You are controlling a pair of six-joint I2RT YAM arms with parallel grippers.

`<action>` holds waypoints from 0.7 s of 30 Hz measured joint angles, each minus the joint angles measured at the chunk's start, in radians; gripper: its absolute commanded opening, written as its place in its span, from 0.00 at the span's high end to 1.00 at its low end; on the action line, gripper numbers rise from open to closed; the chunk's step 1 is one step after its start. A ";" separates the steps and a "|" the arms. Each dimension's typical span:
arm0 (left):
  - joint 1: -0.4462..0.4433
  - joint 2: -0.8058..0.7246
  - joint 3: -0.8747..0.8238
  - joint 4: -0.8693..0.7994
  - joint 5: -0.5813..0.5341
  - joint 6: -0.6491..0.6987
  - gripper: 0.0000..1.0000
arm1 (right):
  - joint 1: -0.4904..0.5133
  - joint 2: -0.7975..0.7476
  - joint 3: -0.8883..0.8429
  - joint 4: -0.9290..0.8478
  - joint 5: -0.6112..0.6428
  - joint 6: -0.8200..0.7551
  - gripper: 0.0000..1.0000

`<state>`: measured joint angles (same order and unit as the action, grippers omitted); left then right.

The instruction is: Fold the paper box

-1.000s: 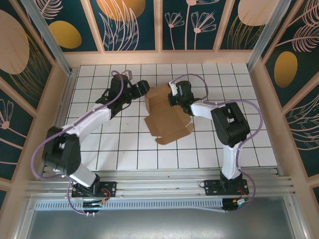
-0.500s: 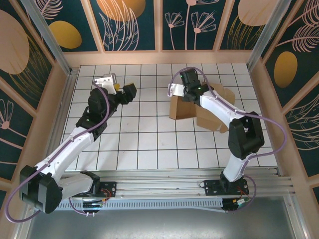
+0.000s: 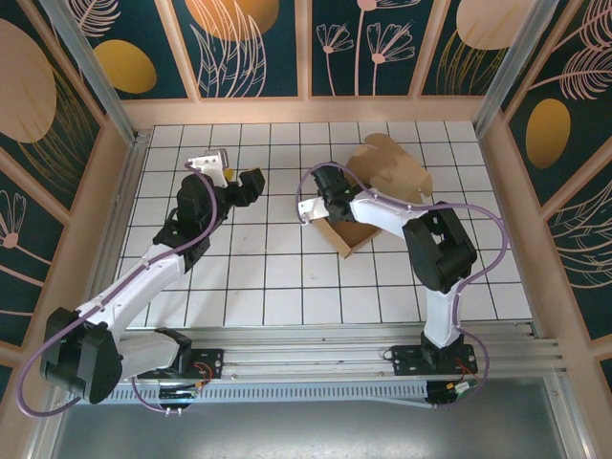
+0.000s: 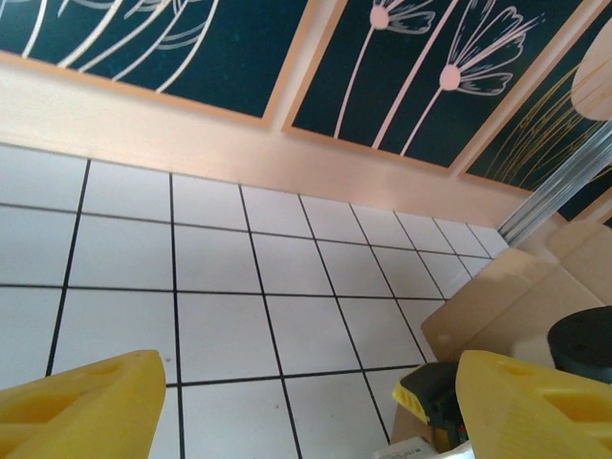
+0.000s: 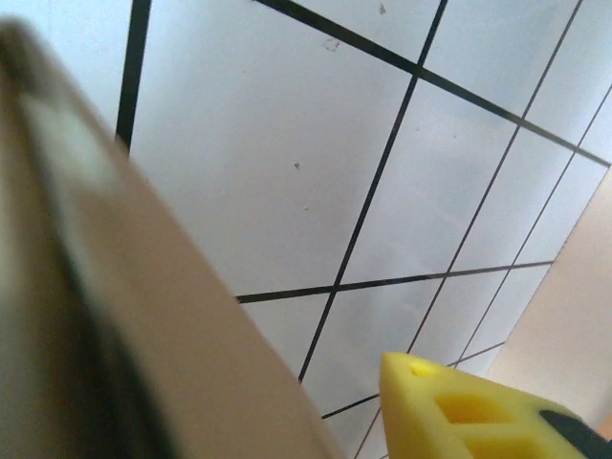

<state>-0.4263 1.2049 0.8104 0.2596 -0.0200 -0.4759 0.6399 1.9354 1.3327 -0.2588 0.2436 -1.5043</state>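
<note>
Top view is showing the box (image 3: 390, 167) sitting at the back, touching the right gripper (image 3: 323, 195); I cannot tell its grip. Left gripper (image 3: 251, 182) is hanging wide open, empty. Pushing slowly along creases should be helping.
</note>
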 measured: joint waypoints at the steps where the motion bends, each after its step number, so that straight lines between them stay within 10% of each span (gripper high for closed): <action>1: 0.000 0.011 0.000 0.002 0.004 -0.005 0.21 | 0.000 -0.001 -0.005 0.005 -0.006 -0.002 0.54; 13: 0.000 0.187 0.060 0.025 0.139 -0.019 0.26 | 0.042 -0.130 -0.080 0.050 0.000 0.104 0.51; 21: -0.057 0.435 0.277 -0.079 0.275 0.048 0.30 | 0.036 -0.412 -0.113 0.076 0.036 1.063 0.43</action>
<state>-0.4835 1.6394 1.0878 0.1802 0.2546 -0.4274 0.6762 1.5234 1.2198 -0.1829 0.2794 -0.4412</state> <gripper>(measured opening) 0.707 0.579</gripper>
